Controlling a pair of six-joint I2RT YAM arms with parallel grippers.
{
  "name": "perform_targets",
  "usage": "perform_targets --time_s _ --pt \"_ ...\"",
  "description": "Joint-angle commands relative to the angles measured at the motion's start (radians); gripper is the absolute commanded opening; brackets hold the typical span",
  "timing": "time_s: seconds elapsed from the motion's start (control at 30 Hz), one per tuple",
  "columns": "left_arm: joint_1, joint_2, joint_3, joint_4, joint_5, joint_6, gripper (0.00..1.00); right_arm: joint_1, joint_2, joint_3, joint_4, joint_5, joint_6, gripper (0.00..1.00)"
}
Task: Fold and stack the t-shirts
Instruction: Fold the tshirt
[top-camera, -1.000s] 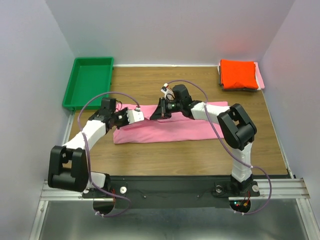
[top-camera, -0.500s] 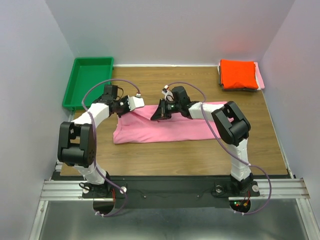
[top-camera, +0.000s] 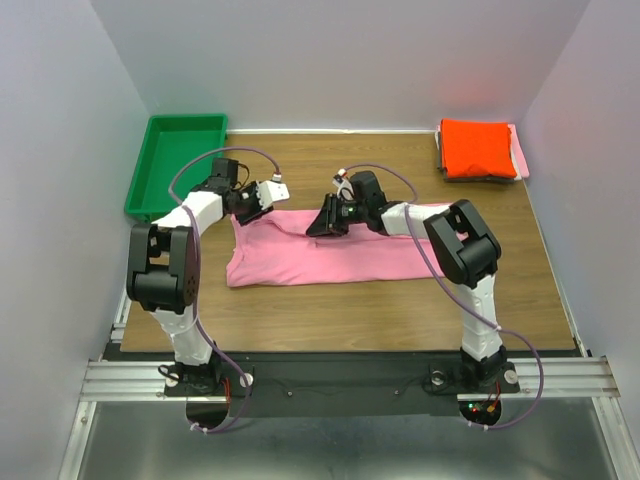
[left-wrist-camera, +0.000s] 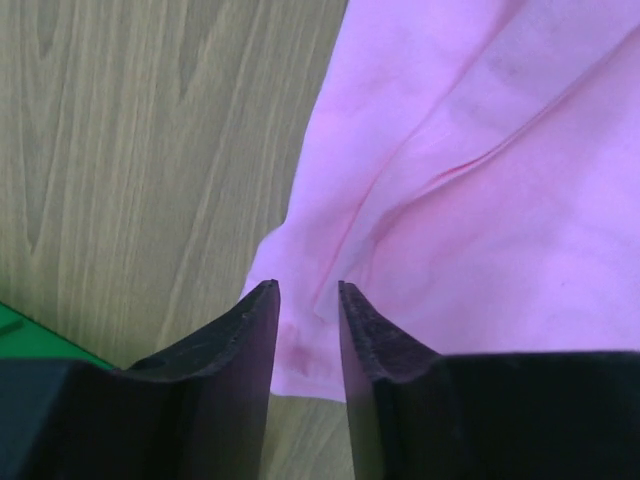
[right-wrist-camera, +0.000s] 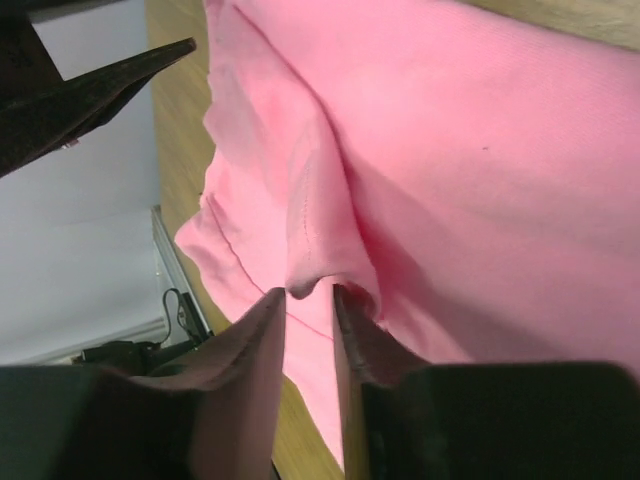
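Note:
A large bubblegum pink t-shirt (top-camera: 330, 255) lies folded in a long strip across the middle of the table. My left gripper (top-camera: 245, 210) hovers at its back left corner. In the left wrist view the left gripper (left-wrist-camera: 307, 287) has its jaws a little apart, with the shirt (left-wrist-camera: 480, 150) lying flat below them. My right gripper (top-camera: 312, 230) is at the shirt's back edge. In the right wrist view the right gripper (right-wrist-camera: 308, 290) has its jaws a little apart at a raised fold of the pink cloth (right-wrist-camera: 450, 150). A folded orange-red t-shirt (top-camera: 477, 147) tops a stack at the back right.
A green plastic tray (top-camera: 140, 180) stands at the back left, and its corner shows in the left wrist view (left-wrist-camera: 15, 330). A paler pink shirt edge (top-camera: 519, 152) sticks out beside the orange-red one. White walls enclose the table on three sides.
My left gripper has moved from on the shirt's left part back towards the tray, and the left arm has swung with it. The shirt's back left corner now lies bare. The right gripper has moved down and a little sideways.

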Motion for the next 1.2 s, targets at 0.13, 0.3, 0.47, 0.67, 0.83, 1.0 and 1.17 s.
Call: perform_targets --time_s 0.13,0.3,0.47,0.67,0.83,1.0,1.17 --pt "0.077 -0.078 0.089 -0.044 0.063 -0.159 0.45 -0.109 -0.075 0.037 0.017 0.013 -0.025 0.61" --pt "0.086 -0.150 0.032 -0.049 0.097 -0.254 0.45 -0.186 -0.171 0.009 -0.153 0.025 -0.239 0.57" --pt "0.068 -0.152 -0.018 -0.023 0.118 -0.374 0.43 -0.257 -0.271 -0.060 -0.342 0.051 -0.449 0.42" --pt "0.059 -0.104 -0.055 -0.008 0.126 -0.527 0.41 -0.350 -0.327 -0.081 -0.641 0.216 -0.755 0.38" --pt "0.025 -0.093 -0.114 0.002 0.058 -0.586 0.41 -0.402 -0.345 -0.139 -0.709 0.318 -0.898 0.38" --pt "0.011 -0.015 -0.095 0.003 -0.009 -0.636 0.40 -0.416 -0.279 -0.193 -0.715 0.385 -0.918 0.37" --pt "0.010 0.115 0.009 -0.014 -0.087 -0.648 0.38 -0.419 -0.241 -0.238 -0.719 0.376 -0.892 0.34"
